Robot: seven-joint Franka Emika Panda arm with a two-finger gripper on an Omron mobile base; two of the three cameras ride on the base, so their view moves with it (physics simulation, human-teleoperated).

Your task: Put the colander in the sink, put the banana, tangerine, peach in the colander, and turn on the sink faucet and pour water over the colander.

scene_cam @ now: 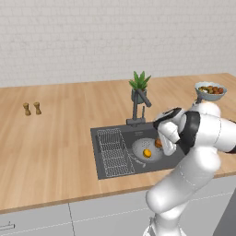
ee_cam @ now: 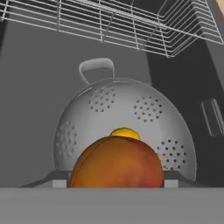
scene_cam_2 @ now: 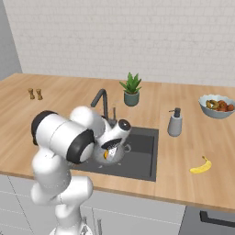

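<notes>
The grey perforated colander (ee_cam: 127, 105) sits in the dark sink (scene_cam: 103, 170), right of the wire rack (ee_cam: 131, 22). My gripper (ee_cam: 114, 183) hangs just over the colander's right side, shut on the reddish-orange peach (ee_cam: 116, 164). From the left base camera, the peach (scene_cam: 158, 143) shows at the gripper (scene_cam: 160, 146) above the colander (scene_cam: 144, 150). The small yellow-orange tangerine (ee_cam: 125, 133) lies inside the colander, seen also as the tangerine (scene_cam: 147, 153). The banana (scene_cam_2: 201, 166) lies on the counter right of the sink. The dark sink faucet (scene_cam: 138, 108) stands behind the basin.
A potted plant (scene_cam: 139, 85) stands behind the faucet. A grey soap dispenser (scene_cam_2: 174, 123) stands right of the sink, and a pale blue fruit bowl (scene_cam_2: 216, 106) lies further right. Two small shakers (scene_cam: 32, 109) stand on the counter at far left.
</notes>
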